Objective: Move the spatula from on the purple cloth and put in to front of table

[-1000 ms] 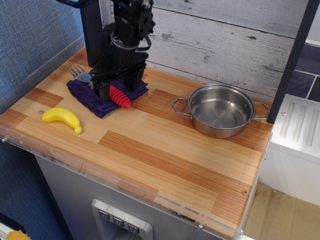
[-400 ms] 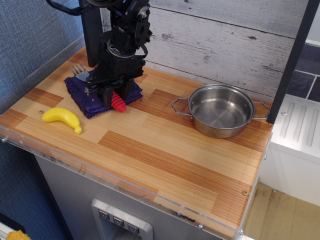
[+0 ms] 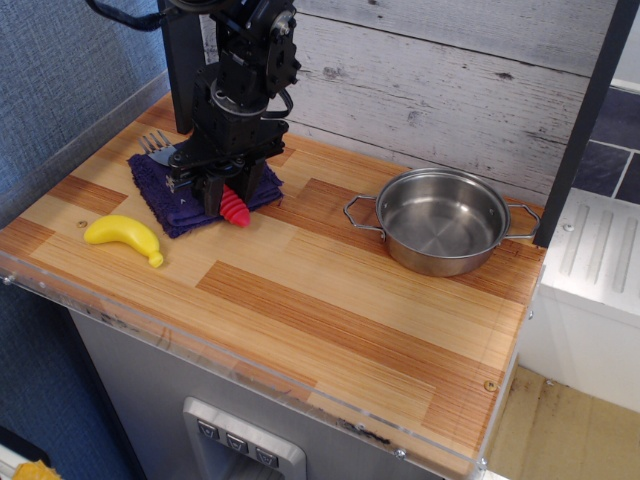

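The spatula lies on the purple cloth at the back left of the table. Its silver pronged head points to the back left and its ribbed red handle end sticks out to the front right. My black gripper is down on the cloth, its two fingers drawn in against the sides of the red handle. The middle of the spatula is hidden under the gripper.
A yellow banana lies in front of the cloth near the left edge. A steel pot with two handles stands at the back right. The arm's black column rises behind the cloth, against a plank wall.
The gripper's fingers have drawn in from wide apart to close against the red handle. The cloth and spatula have shifted slightly to the left under it.
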`<action>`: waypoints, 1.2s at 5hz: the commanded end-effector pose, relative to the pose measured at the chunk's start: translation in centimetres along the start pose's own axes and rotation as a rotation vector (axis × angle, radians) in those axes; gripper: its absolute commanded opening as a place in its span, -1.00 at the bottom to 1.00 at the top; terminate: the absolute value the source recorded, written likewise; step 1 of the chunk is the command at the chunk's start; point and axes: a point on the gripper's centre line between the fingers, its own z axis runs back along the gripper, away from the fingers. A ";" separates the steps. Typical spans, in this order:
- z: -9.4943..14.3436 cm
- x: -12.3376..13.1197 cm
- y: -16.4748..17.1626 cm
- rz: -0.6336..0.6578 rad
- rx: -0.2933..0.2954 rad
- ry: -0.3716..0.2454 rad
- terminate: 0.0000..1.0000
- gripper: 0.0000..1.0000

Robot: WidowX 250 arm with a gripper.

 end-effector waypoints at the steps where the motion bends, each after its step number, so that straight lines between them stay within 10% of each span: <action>1: 4.5 1.6 -0.6 0.036 -0.092 -0.101 -1.00 -1.00; 6: 12.1 -11.0 -2.1 0.138 -0.173 -0.189 -1.00 -1.00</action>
